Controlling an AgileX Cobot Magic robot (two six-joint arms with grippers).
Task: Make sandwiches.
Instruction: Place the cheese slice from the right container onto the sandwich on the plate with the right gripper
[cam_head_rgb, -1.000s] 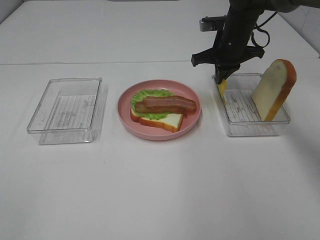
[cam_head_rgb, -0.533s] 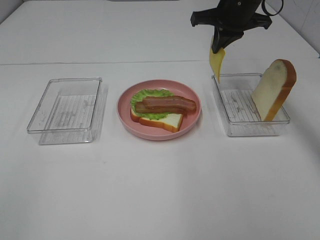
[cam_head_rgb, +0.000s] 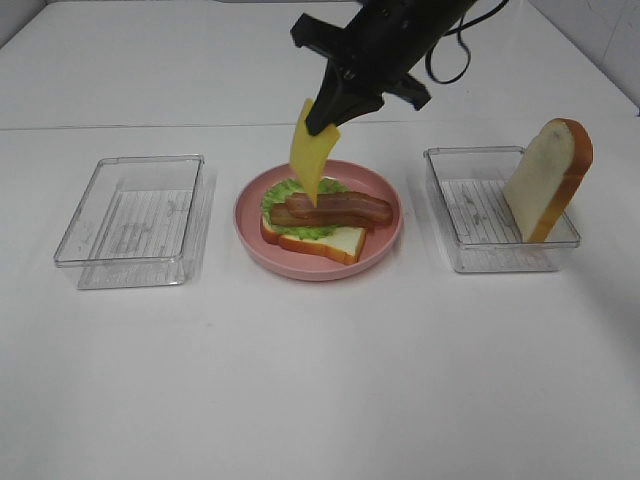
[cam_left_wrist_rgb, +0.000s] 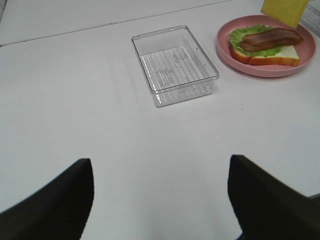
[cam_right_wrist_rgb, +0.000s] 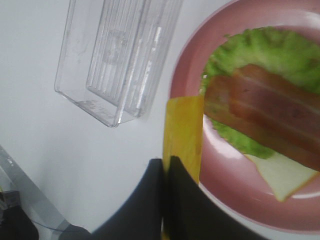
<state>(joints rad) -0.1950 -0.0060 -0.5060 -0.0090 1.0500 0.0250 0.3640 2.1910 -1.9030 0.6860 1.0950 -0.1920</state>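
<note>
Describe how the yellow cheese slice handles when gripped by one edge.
Probably flexible: the cheese slice hangs curved from the right gripper. Likely light, being thin. Its smooth face may let it slide off the bacon if released tilted.

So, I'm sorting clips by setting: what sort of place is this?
Most likely a robot test bench, not a kitchen: a plain white tabletop, a half-built toy sandwich on a pink round plate, clear plastic trays, and a black robot gripper holding a yellow cheese slice.
</note>
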